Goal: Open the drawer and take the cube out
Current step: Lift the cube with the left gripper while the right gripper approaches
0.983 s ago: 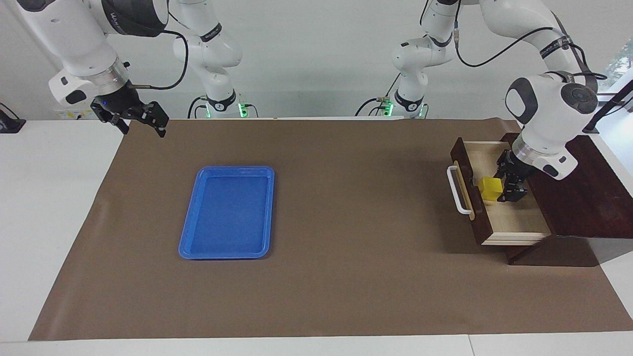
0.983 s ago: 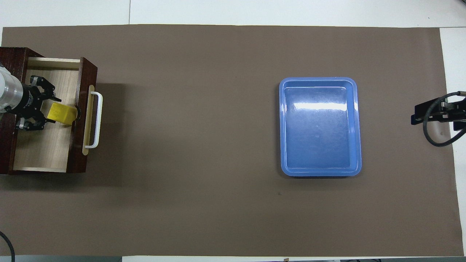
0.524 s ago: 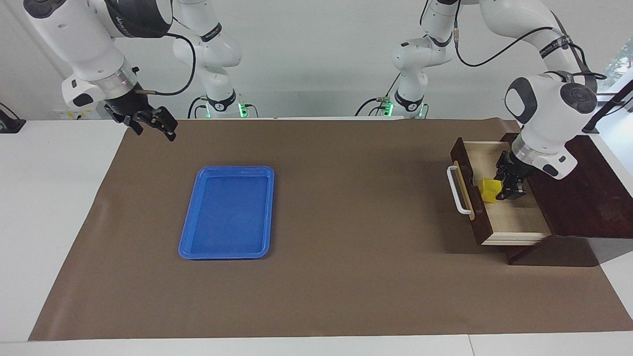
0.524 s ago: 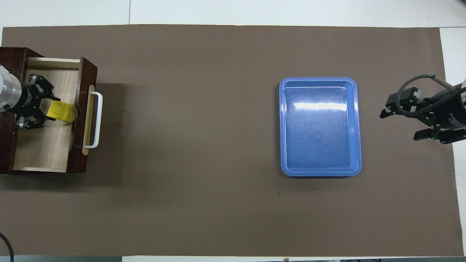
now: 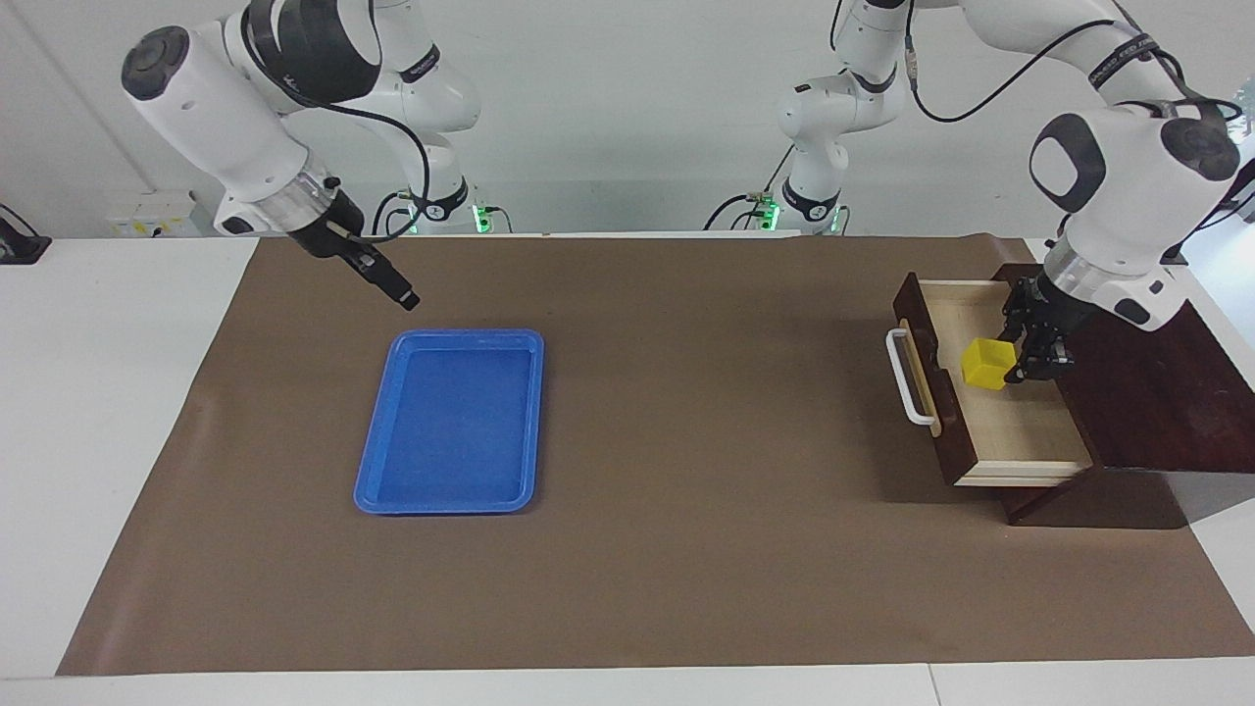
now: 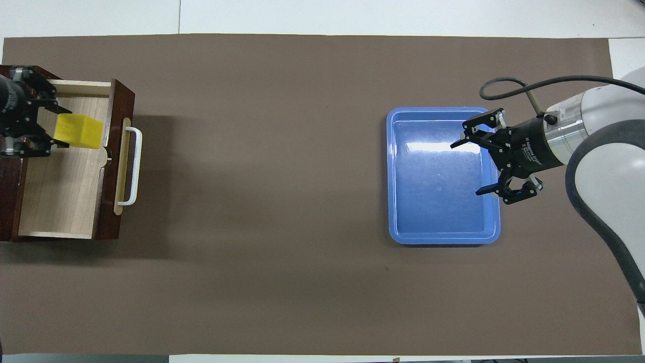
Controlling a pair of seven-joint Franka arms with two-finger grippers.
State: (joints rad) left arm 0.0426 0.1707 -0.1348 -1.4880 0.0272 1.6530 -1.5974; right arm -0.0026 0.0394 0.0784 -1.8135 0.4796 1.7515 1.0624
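The cube (image 5: 984, 364) is clamped between the fingers of the left gripper (image 5: 1020, 365) and is held up over the pulled-out drawer (image 5: 1020, 431), clear of its pale wood floor as far as can be judged; it looks like a small solid block, so it would probably be handled as light and stiff, nothing fragile, though the smooth faces might be a bit slippery; two flat opposite faces are the obvious place to be gripped, which is how it seems to be taken; the drawer sits at the left arm's end of the table, its white bar handle (image 5: 908, 378) facing the middle; the blue tray (image 5: 376, 461) lies well apart, toward the right arm's end, and the right gripper (image 6: 476, 166) hangs over the tray's edge with its jaws spread wide and nothing between them; the lift off the drawer floor is only really shown by the facing view, while the open spread of the right gripper's fingers is made plain from overhead, the facing view catching that gripper edge-on as one dark stub.
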